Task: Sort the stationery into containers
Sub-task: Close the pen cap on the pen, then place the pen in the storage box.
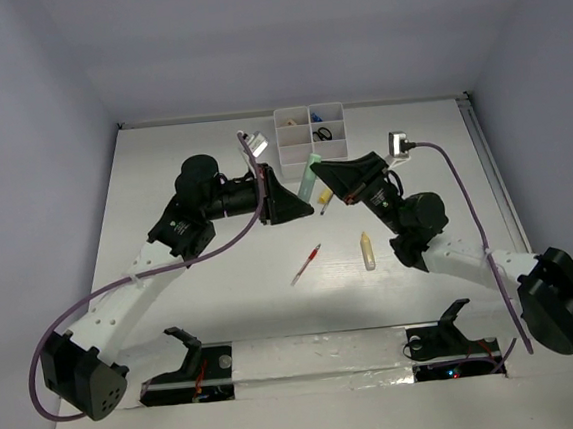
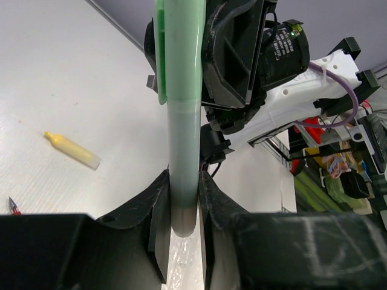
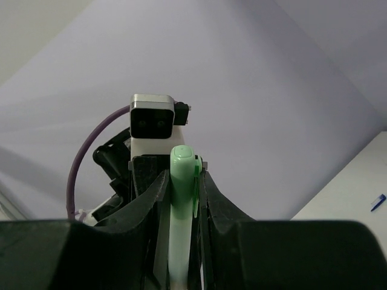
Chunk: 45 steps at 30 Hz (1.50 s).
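Pale-green marker (image 1: 309, 177) is held just in front of the tray's near wall, angled, its capped end toward the tray (image 1: 283, 157).
- Bare barrel end is pinched by the left gripper (image 2: 184, 211); the fingers (image 2: 158, 211) are pressed onto the barrel from both sides.
- Capped end, with clip, is clamped by the right gripper (image 3: 181, 187); its fingers (image 3: 213, 199) are closed tight against the cap.
- Both grippers are met nose to nose over the marker, in front of the tray.
- The marker is held clear of the table (image 1: 205, 312).

Tray: white, six compartments, set at the far edge of the table. Small black scissors (image 1: 323, 132) are seen in a right-hand compartment; other contents are too small to name.

In front of the tray, loose on the table:
- a short yellow tube (image 1: 323, 201), just beyond the marker's lower end;
- a cream tube (image 1: 368, 250), further forward and to the right;
- a red pen (image 1: 307, 264), further forward, lying slanted.
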Motion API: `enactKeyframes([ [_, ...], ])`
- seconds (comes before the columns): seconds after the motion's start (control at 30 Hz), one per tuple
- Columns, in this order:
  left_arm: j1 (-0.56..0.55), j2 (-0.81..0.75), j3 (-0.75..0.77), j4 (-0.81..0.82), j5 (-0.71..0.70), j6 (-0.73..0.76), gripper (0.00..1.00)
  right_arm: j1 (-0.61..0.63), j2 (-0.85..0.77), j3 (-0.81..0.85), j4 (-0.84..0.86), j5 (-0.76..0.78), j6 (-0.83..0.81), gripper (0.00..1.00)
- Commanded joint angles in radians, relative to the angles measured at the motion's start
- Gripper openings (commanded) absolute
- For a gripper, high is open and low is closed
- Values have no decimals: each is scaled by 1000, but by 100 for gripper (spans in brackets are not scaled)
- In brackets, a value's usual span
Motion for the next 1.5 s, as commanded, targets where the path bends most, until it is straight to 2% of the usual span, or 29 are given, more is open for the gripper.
enactKeyframes([
  [0.0,34,-38,104,330,-216,6,0,113,19,-40,-308,-278,-114,0],
  [0.07,34,-62,70,283,-231,44,1,104,4,-9,-336,-246,-131,0],
  [0.1,34,-73,26,250,-236,53,5,94,1,20,-358,-205,-140,0],
  [0.13,34,-96,1,237,-239,62,17,81,-2,35,-372,-181,-141,0],
  [0.2,34,-119,-65,194,-251,87,33,68,-8,66,-395,-93,-157,0],
  [0.23,34,-146,-83,176,-257,98,45,59,-8,101,-408,-54,-167,0],
  [0.3,34,-174,-132,109,-283,128,55,42,13,146,-444,15,-190,0],
  [0.37,34,-225,-160,58,-303,154,69,27,32,198,-441,53,-203,0],
  [0.57,34,-387,-205,-183,-436,285,78,-76,181,293,-432,97,-213,0],
  [0.6,34,-407,-215,-215,-479,300,94,-88,208,310,-427,103,-225,0],
  [0.63,34,-441,-221,-223,-502,314,99,-103,234,319,-422,113,-233,0],
  [0.8,34,-505,-296,-217,-662,379,99,-137,407,396,-409,150,-315,0],
  [0.93,34,-519,-286,-252,-728,409,99,-137,505,483,-324,187,-432,0],
  [1.0,34,-524,-286,-251,-716,409,99,-137,553,532,-320,192,-501,0],
  [1.1,34,-528,-286,-254,-711,411,99,-146,648,618,-303,283,-579,0],
  [1.33,34,-541,-287,-254,-710,411,99,-146,753,710,-264,437,-734,0],
  [1.47,34,-538,-286,-251,-707,409,99,-146,789,726,-240,471,-785,0],
])
